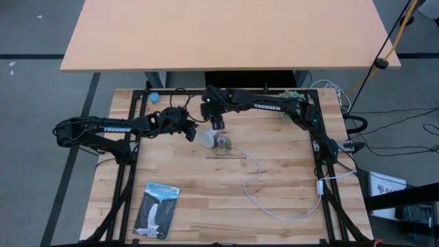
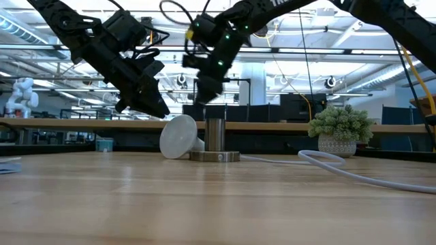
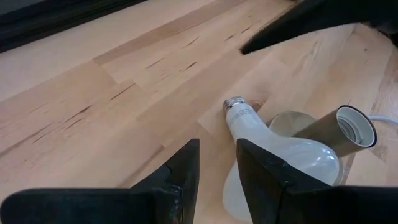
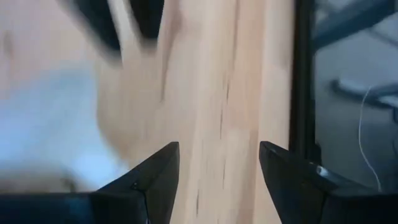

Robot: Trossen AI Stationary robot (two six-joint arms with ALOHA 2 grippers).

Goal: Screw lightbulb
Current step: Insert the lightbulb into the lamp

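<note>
1. I see a light wooden butcher-block table (image 1: 274, 226) carrying everything.
2. The lightbulb (image 1: 206, 139) lies on its side near the middle, beside the socket (image 1: 223, 144).
3. A white cord (image 1: 274, 206) loops from the socket toward the right edge.
4. A blue packaging card (image 1: 156, 209) lies flat near my front-left corner.
5. A small potted plant (image 2: 339, 133) stands at the far edge.

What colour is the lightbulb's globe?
White, frosted; the lightbulb shows best in the left wrist view.

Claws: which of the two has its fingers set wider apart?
The right claw, poised over the upright grey socket, stands about half open; the left claw, beside the toppled frosted white lightbulb, shows only a narrow gap.
</note>
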